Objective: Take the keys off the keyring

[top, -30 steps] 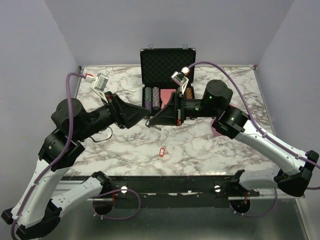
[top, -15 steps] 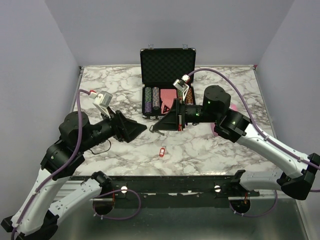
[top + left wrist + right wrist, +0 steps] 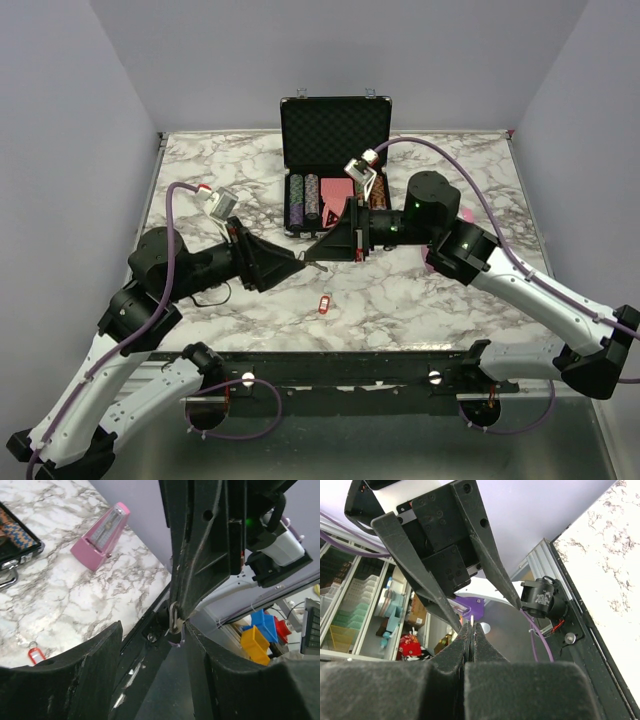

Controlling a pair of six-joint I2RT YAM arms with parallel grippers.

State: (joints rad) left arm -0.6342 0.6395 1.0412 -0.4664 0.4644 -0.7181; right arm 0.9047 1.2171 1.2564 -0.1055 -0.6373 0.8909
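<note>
The red keyring (image 3: 324,303) lies flat on the marble table (image 3: 420,290), near the front edge; it also shows in the left wrist view (image 3: 36,654). My right gripper (image 3: 310,258) hangs above the table, shut on a thin silvery key (image 3: 173,624). The key's edge pokes out between the closed fingers in the right wrist view (image 3: 471,620). My left gripper (image 3: 297,262) is open. Its fingers (image 3: 90,670) stand on either side of the right gripper's tip (image 3: 180,615), not closed on it. Both grippers are up and left of the keyring.
An open black case (image 3: 335,125) stands at the back with stacks of poker chips (image 3: 304,200) and pink cards (image 3: 338,190). A pink metronome (image 3: 100,537) lies on the table behind my right arm. A black cable (image 3: 205,275) lies under my left arm.
My left arm has come down and brought its open fingers round the right gripper's tip. The right gripper has dropped slightly. The keyring has not moved.
</note>
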